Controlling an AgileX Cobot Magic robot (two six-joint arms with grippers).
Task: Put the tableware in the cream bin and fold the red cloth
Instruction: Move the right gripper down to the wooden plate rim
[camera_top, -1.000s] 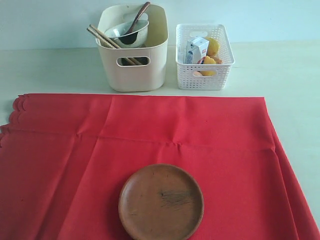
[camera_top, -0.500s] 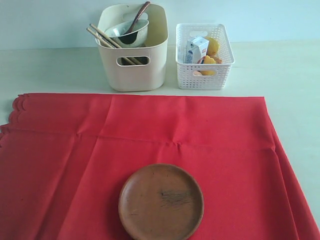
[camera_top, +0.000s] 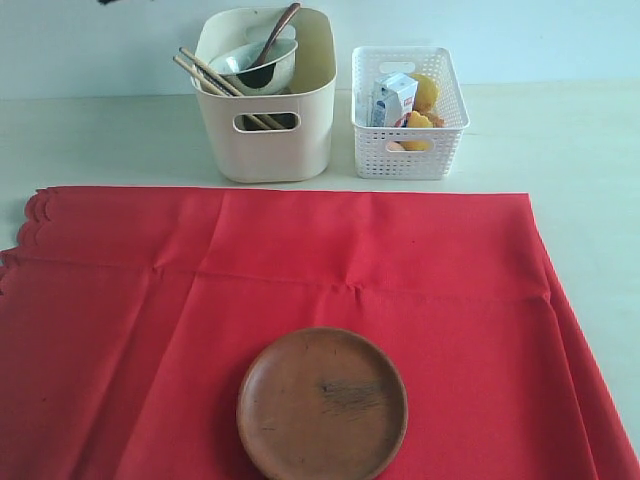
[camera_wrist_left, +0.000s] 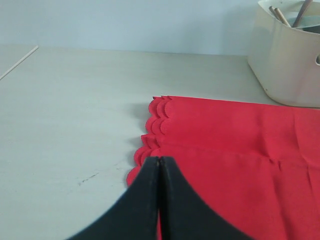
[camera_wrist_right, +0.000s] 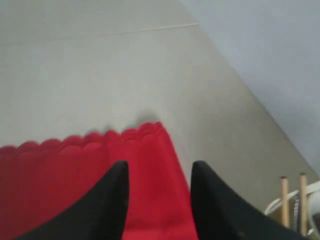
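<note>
The red cloth (camera_top: 300, 260) lies spread flat, its scalloped edge at the left. On its near part rests the round brown plate (camera_top: 322, 403). The cream bin (camera_top: 266, 150) stands behind the cloth and holds the pale bowl (camera_top: 262, 65), the wooden spoon (camera_top: 278, 30) and the chopsticks (camera_top: 210, 75). Only the fingertips of my right gripper show in the exterior view. My left gripper (camera_wrist_left: 159, 160) is shut over the scalloped edge of the cloth (camera_wrist_left: 240, 150), with nothing seen held. My right gripper (camera_wrist_right: 159, 170) stands open above a scalloped corner of the cloth (camera_wrist_right: 75, 175). The chopsticks (camera_wrist_right: 292, 200) are off to one side.
A white lattice basket (camera_top: 410, 150) with a milk carton (camera_top: 392, 100) and yellow food stands right of the cream bin. Pale tabletop (camera_top: 580, 200) shows beyond the cloth at the back and the right. A wall runs behind the bins.
The cloth, plate and bins have not moved. The dark fingertips of my right gripper have appeared at the top left edge of the exterior view.
</note>
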